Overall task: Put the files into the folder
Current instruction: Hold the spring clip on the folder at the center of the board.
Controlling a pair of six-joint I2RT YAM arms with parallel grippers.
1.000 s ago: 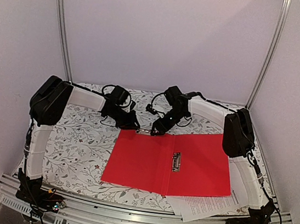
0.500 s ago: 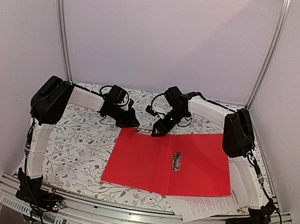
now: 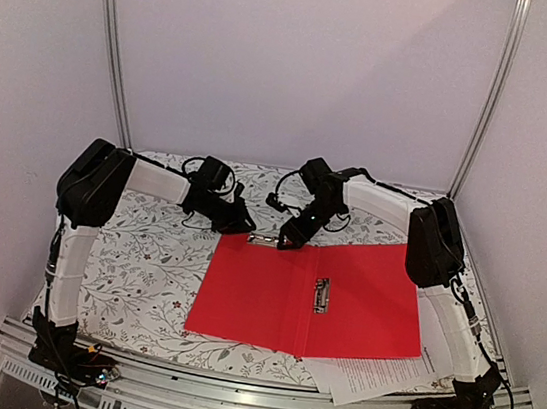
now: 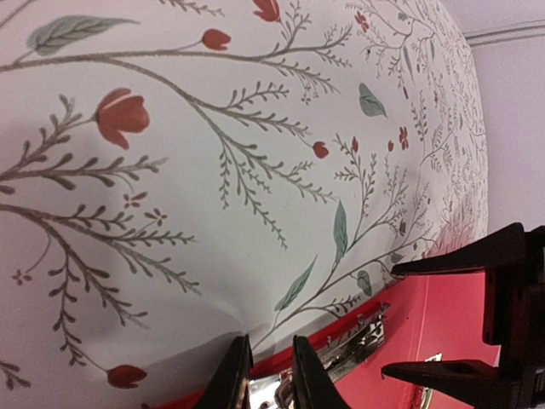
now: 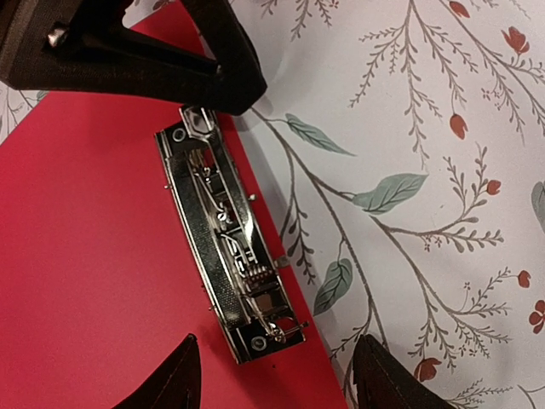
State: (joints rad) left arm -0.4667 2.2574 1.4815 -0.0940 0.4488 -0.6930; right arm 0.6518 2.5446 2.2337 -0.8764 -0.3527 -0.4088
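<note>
Folder (image 3: 271, 300) lies open and flat on the cloth (image 3: 147, 248), mid-table, inside face up. I read that as ready for loading. The files (image 3: 372, 374) sit at the near right corner, half tucked under the folder's near edge, well apart from both grippers and not yet in.

Both arms are up at the folder's far edge, on the edge clip (image 5: 228, 239). My guess is I need it opened before any paper goes in. The left gripper (image 4: 271, 349) has its fingers almost together, with just a sliver of gap and clip metal showing in it. Its tip is at one end of the clip, and whether it really pinches the lever, I cannot tell. The right gripper (image 5: 279, 341) has its fingers spread wide, straddling the clip's other end with nothing held. It looks poised to steady or press.

Count: one folder. Two clips, the edge clip plus a spine clip (image 3: 321, 295) by the crease. Two grippers. The files are one stack, with too little showing to count sheets.
</note>
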